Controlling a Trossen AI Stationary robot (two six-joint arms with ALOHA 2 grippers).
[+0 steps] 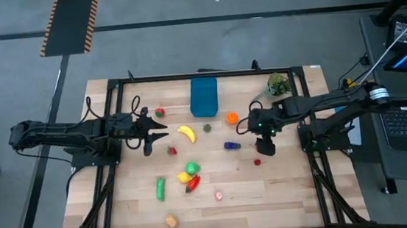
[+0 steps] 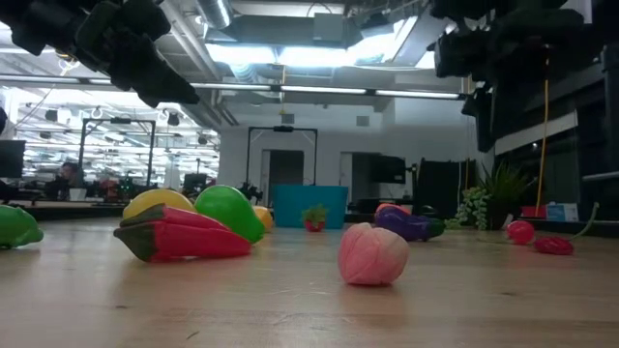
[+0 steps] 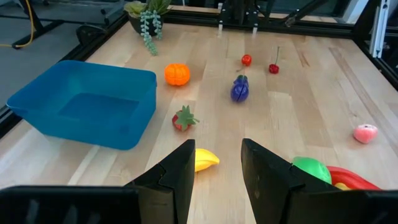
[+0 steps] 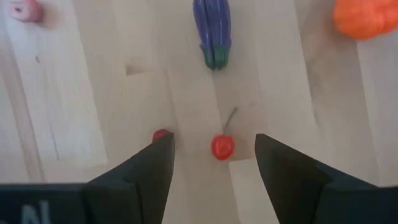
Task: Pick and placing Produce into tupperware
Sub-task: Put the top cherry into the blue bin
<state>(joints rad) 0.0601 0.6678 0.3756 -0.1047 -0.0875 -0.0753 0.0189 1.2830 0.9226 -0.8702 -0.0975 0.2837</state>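
The right gripper [image 4: 211,158] hangs over the bench [image 1: 270,197] with its jaws released and spread either side of a small red cherry [image 4: 222,147], which lies on the wood untouched; a second red piece [image 4: 160,134] peeks out beside one finger, and the purple eggplant [image 4: 212,30] lies just beyond. The left gripper [image 3: 216,165] waits near the yellow banana [image 3: 205,159], jaws parted and empty. The teal tupperware [image 1: 203,97] sits at the far edge of the bench, empty, with the orange [image 1: 232,117] near it and a strawberry [image 3: 184,119] close by. The cucumber [image 1: 160,188] and red pepper [image 2: 184,238] lie well apart from the tub.
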